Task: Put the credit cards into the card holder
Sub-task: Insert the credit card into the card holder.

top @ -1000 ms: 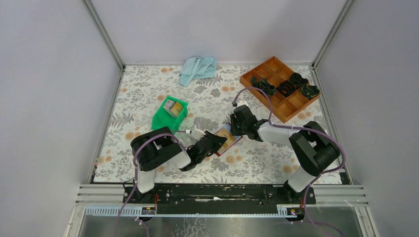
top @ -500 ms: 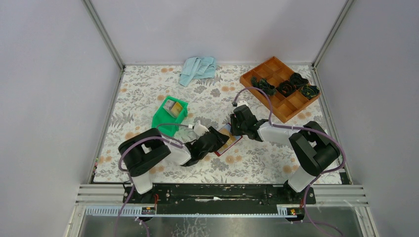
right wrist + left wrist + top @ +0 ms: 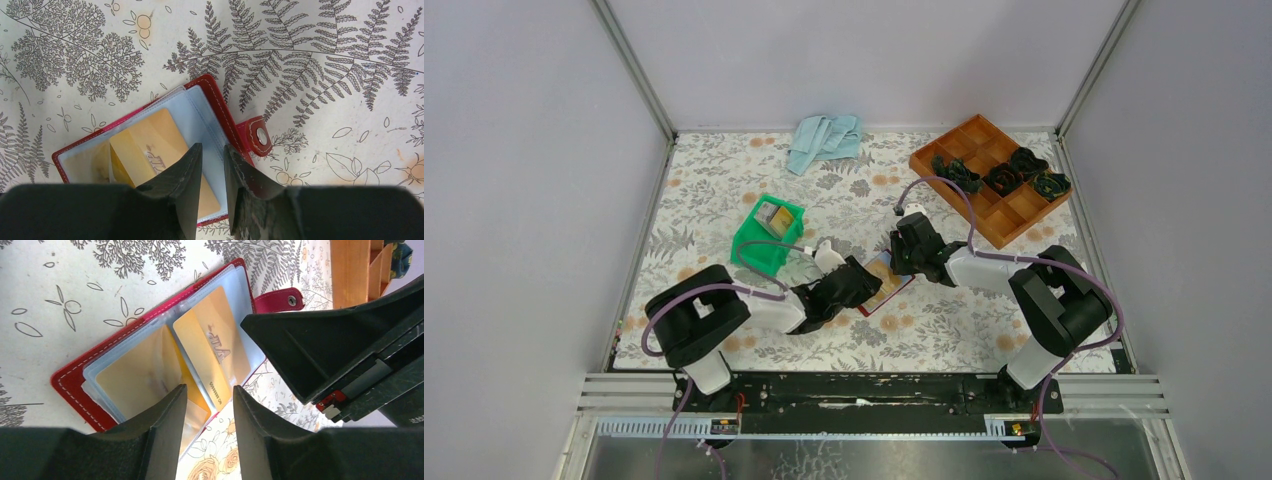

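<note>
1. The holder (image 3: 67, 382) lay open on the counter (image 3: 300, 75) with its tab (image 3: 259, 136) flung out to one side. A gold card (image 3: 215, 350) sat askew at the holder's middle, in or on a clear sleeve; I could not tell if it was fully seated. A second card (image 3: 135, 375) showed through the sleeve on the half away from the tab
2. The left hand (image 3: 209, 392) was released, its fingers apart above the holder's edge at the gold card's end, with nothing held between them. If a fingertip brushed that end on the way out, the loose card could slide out of the sleeve
3. The right hand (image 3: 212, 150) hung over the tab-side page with its fingers close together. I could not tell whether it pinched the sleeve or only pressed on it. If it lifted early, the slick sleeves could flop over and the light holder could skid on the counter
4. Both hands crowded the holder, so a careless move by either risked a knock between them, or a nudge that would twist the holder
5. The bin (image 3: 769, 235), well apart from the holder, held something yellowish, perhaps more cards. If so, a page that had flopped over would make the next one harder to load
</note>
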You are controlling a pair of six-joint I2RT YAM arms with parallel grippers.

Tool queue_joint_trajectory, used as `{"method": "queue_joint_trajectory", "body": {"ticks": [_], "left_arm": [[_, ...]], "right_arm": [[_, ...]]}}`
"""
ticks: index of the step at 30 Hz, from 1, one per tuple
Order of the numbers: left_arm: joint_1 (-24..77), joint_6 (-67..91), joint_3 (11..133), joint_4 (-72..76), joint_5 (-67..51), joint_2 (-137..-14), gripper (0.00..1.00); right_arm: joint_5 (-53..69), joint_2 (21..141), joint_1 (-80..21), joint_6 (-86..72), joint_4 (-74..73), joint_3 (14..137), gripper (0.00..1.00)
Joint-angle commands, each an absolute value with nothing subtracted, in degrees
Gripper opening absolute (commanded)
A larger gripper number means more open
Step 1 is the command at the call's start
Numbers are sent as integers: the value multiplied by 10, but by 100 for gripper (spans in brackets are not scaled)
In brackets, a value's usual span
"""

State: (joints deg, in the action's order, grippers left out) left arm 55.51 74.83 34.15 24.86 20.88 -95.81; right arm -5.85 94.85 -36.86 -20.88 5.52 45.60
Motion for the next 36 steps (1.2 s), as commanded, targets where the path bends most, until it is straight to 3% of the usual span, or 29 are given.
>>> {"method": "queue_joint_trajectory", "body": {"ticks": [1, 11, 36], "left_arm": [[557, 700, 341, 169, 240, -955, 45], [557, 591, 386, 135, 278, -968, 20], [564, 554, 441, 130, 286, -1024, 16]], "right_arm": [[-65, 971, -371, -205, -33, 433, 31], [-64, 972, -371, -202, -34, 434, 29], [-60, 970, -371, -201, -33, 431, 27]]}}
